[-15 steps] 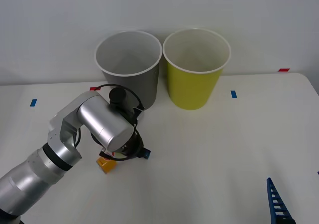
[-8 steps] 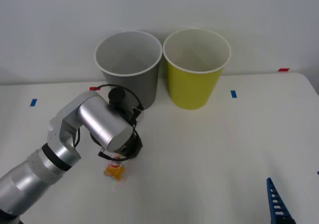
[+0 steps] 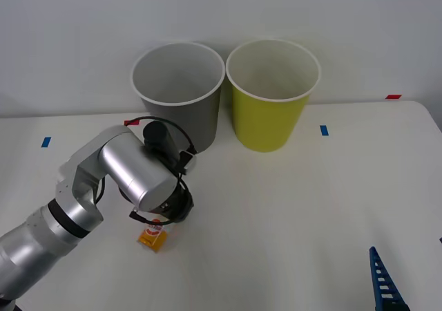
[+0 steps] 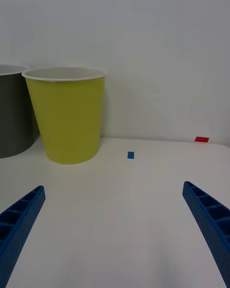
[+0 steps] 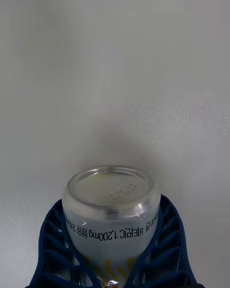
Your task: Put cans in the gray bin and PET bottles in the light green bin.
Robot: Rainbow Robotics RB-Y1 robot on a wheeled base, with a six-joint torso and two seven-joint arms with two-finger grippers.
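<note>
Two blue ribbed fingers [image 5: 50, 242] of our left pincer [image 5: 111, 249] are pinched on the drink can [image 5: 111, 206], one on each side of its pale body, with the silver end facing toward the wrist camera and a line of small black print running around the body. From the front camera we see the can [image 3: 152, 236] poking out below the silver left arm [image 3: 131, 173], its orange end toward the white bench [image 3: 290, 214], on the left side of the bench and in front of the bins. Whether the can touches the bench or hangs just above it, we cannot tell.

Our right pincer [image 4: 115, 230] stands spread wide, one blue finger [image 4: 19, 225] at each side of its wrist view with bare bench between them; in the front view one of its fingers [image 3: 383, 283] shows at the near right edge of the bench, well apart from the can.

Farther back, the gray bin [image 3: 181, 93] and the light green bin [image 3: 271, 93] stand upright side by side at the far edge of the bench, against the white wall, gray on the left, light green on the right. Small blue tape marks [image 3: 323, 130] and red tape marks [image 3: 392, 97] lie on the bench near them.
</note>
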